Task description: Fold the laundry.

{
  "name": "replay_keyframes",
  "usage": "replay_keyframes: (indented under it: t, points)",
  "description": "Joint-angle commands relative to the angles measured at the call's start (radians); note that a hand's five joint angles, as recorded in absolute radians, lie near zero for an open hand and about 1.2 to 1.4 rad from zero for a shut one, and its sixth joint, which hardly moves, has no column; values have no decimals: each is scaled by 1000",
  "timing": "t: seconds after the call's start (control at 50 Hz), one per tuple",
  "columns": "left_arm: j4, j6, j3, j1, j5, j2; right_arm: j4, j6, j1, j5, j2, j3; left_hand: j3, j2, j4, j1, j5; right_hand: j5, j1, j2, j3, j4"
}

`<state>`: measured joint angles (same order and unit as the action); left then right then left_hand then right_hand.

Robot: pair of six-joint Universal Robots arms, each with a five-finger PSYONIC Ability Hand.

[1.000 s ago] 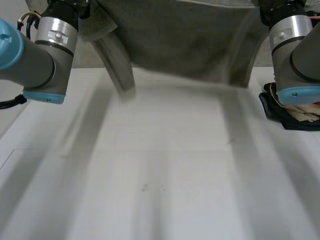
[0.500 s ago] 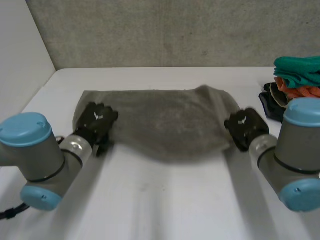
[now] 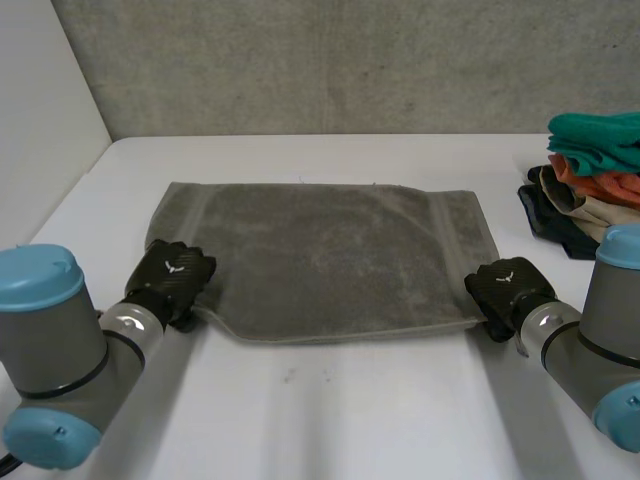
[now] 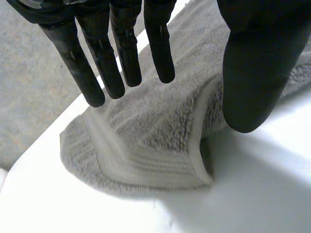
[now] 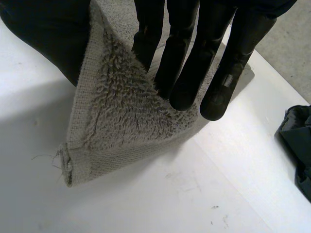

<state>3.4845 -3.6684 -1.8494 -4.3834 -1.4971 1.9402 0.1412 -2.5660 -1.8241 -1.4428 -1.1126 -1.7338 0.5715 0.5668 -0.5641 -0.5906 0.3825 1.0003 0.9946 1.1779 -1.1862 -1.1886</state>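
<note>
A second before, both arms held the grey towel high up in the air. Half a second before, it was coming down and was still bunched up. Now it lay flat and spread out on the white desk, with its long side facing the robot. That looked like the end of the laying-out step, so the first fold could probably come next.

The left robot hand was at the near left corner of the towel. Its fingers were straight and its thumb was apart from them, so it was not holding anything. The corner lay just under it, a bit rumpled and turned over.

The right robot hand was at the near right corner. It pinched that corner between its thumb and its fingers, and the tip of the corner hung a little above the desk.

A pile of other clothes, green, orange, tan and dark, sat at the right side of the desk, apart from the towel.

There was no writing or tag to read on the towel. Each robot hand had a tiny pale mark on its back, but it was too small to read.
</note>
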Motion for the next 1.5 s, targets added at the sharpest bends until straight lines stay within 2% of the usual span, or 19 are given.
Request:
replay_keyframes:
  t: [0.02,0.18,0.26,0.28,0.32,0.44,0.62,0.68,0.7,0.78,0.88,1.02,1.3,1.36,1.38,1.4,1.42,1.5]
  points:
    - [7,-1,-56,-13,-40,-21,0,1,0,-1,0,0,30,34,-37,-10,44,221,402,218,-210,-208]
    - [45,-1,-36,-79,-43,2,0,-6,0,-2,0,0,65,69,-72,-46,79,221,402,218,-210,-208]
    - [114,1,-14,-110,-38,49,-2,-10,-1,-4,0,-3,343,347,-350,-324,357,221,402,218,-210,-208]
    - [132,2,-8,-120,-31,68,-2,-10,-1,-5,0,-4,579,584,-587,-560,594,221,402,218,-210,-208]
    - [143,2,-2,-127,-25,79,-2,-10,-1,-5,0,-6,823,828,-831,-804,838,221,402,218,-210,-208]
    - [119,7,2,-123,23,49,-15,4,0,-7,-27,-18,825,829,-832,-806,839,221,402,218,-210,-208]
    - [-4,16,-50,-127,32,-107,-137,10,0,12,-107,-16,825,829,-832,-806,839,221,402,218,-210,-208]
    - [-57,40,-67,-120,35,-144,-137,7,2,22,-107,-18,114,119,-121,-95,128,221,402,218,-210,-208]
    - [-70,54,-73,-119,40,-148,-137,7,2,27,-107,-18,-2,3,-6,21,13,221,402,218,-210,-208]
    - [-97,145,-88,-110,72,-153,-135,6,2,33,-104,-18,-29,-24,22,48,-15,221,402,218,-210,-208]
    - [-94,223,-83,-104,97,-133,-135,4,3,36,-104,-18,-20,-16,13,39,-6,221,402,218,-210,-208]
    - [-52,220,-15,-108,84,6,-134,4,2,36,-104,-20,32,37,-40,-13,47,221,402,218,-210,-208]
    - [-27,205,47,-125,23,88,-117,4,3,35,-102,-20,161,166,-169,-142,176,221,402,218,-210,-208]
    - [4,179,41,-130,18,88,-115,4,3,35,-102,-18,331,336,-339,-312,346,221,402,218,-210,-208]
    - [13,171,38,-134,18,88,-115,6,2,35,-102,-18,439,444,-447,-420,454,221,402,218,-210,-208]
    - [28,150,35,-143,12,86,-115,7,2,35,-102,-18,699,704,-707,-680,714,221,402,218,-210,-208]
    - [34,139,32,-149,6,83,-115,7,2,35,-102,-18,809,814,-817,-790,824,221,402,218,-210,-208]
    - [39,90,12,-156,-21,46,-120,15,-1,39,-104,-18,825,829,-832,-806,839,221,402,218,-210,-208]
